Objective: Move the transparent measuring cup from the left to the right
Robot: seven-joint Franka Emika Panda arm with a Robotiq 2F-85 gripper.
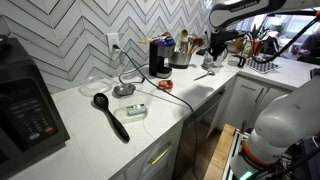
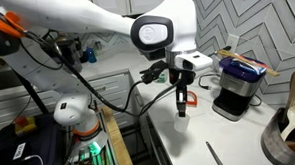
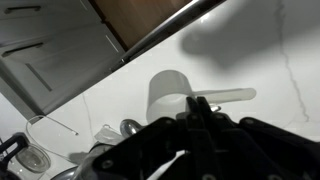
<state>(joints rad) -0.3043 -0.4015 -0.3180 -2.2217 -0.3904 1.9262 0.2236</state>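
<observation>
The transparent measuring cup (image 3: 168,95) looks pale and round in the wrist view, with a flat handle pointing right. It hangs from my fingertips above the white counter. In an exterior view it seems to be the small pale object (image 1: 205,75) held in the gripper above the counter. My gripper (image 3: 200,108) has its two fingers almost together. The tips overlap the base of the handle in the picture, and they hold it. In an exterior view the gripper (image 2: 182,109) points straight down well above the counter, with the cup in it.
A black coffee maker (image 1: 160,57) (image 2: 238,89) stands by the wall. Next to it is a crock of wooden utensils (image 1: 183,52) (image 2: 290,126). A black ladle (image 1: 112,116), a small clear container (image 1: 136,110) and a cable lie further along the counter. A microwave (image 1: 25,105) is at the far end.
</observation>
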